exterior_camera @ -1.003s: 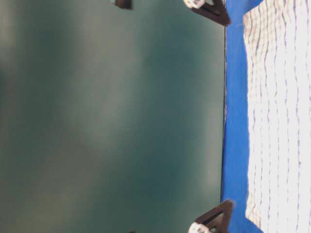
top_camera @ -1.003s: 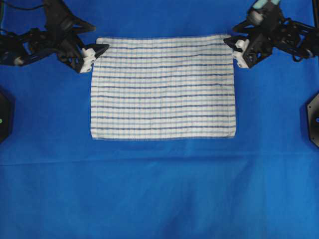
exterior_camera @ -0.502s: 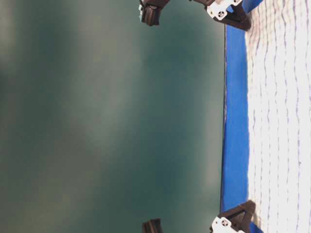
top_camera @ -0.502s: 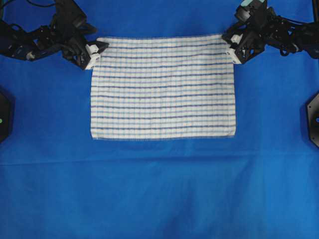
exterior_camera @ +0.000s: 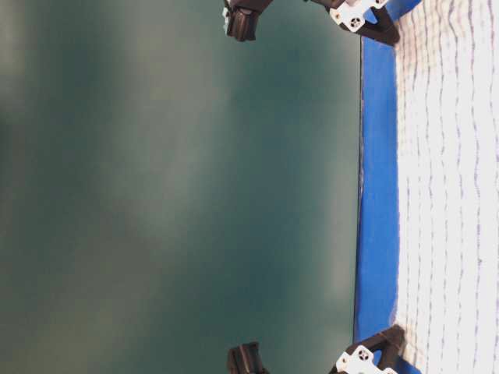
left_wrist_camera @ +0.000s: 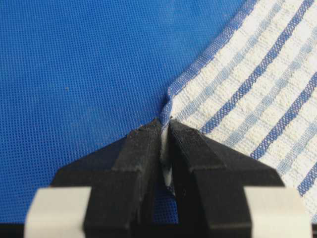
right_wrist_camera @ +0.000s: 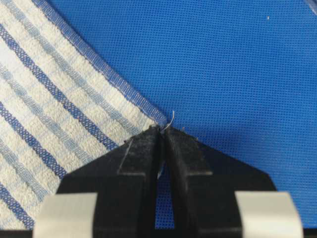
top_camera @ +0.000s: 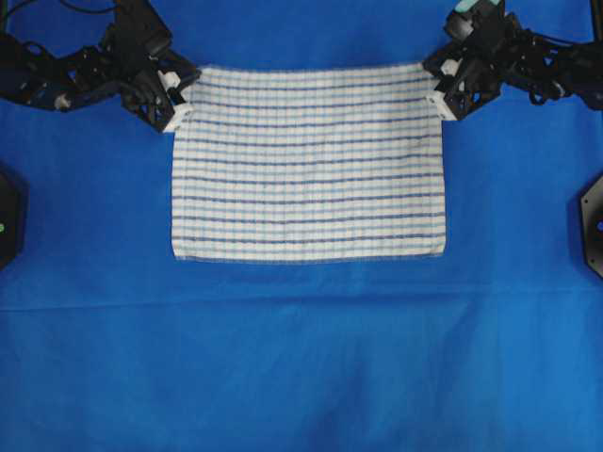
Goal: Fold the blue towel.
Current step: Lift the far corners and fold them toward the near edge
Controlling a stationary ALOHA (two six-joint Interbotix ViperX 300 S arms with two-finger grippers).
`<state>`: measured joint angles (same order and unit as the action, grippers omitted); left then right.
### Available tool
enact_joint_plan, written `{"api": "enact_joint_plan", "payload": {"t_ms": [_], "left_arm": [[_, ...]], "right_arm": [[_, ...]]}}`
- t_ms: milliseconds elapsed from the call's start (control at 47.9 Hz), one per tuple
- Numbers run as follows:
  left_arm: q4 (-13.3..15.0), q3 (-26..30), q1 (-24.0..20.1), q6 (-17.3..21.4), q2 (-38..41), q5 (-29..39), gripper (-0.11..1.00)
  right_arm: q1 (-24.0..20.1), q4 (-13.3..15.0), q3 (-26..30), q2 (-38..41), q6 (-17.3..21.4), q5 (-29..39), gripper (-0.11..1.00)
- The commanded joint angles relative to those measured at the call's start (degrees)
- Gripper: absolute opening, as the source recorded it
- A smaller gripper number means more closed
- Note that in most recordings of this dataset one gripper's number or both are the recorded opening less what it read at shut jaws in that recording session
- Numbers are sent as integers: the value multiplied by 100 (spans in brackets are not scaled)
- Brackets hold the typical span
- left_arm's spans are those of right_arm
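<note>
Both hands closed since; wrist views show blue towel (left_wrist_camera: 257,74) corners pinched.

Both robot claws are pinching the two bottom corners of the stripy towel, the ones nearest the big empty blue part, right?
Not quite. The left gripper and right gripper pinch the blue towel's two top corners in the overhead view; the bottom corners lie free.
</note>
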<state>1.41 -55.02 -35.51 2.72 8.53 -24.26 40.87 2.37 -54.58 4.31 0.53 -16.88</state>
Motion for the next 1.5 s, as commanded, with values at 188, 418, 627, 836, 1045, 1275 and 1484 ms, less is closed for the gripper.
{"api": "enact_joint_plan", "payload": {"t_ms": [188, 418, 627, 836, 1045, 1275, 1484], "left_arm": [[9, 272, -18, 35, -519, 193, 5], [9, 448, -70, 202, -624, 466, 5], [9, 475, -79, 202, -686, 598, 5], [9, 308, 18, 185, -1195, 1072, 5], [9, 35, 413, 193, -1846, 1310, 5], [9, -325, 1160, 176, -2268, 1327, 5], [9, -659, 1881, 149, -2531, 1327, 5]], "right_arm": [[0, 0, 35, -606, 9, 18, 6], [26, 9, 44, -853, 0, 193, 6], [35, 9, 26, -905, 9, 220, 6], [-53, 9, -79, -1345, 53, 439, 6], [-448, -18, -352, -2030, 97, 589, 6], [-1292, -264, -668, -2584, 105, 967, 6], [-2180, -501, -914, -2892, 299, 1362, 6]]}}
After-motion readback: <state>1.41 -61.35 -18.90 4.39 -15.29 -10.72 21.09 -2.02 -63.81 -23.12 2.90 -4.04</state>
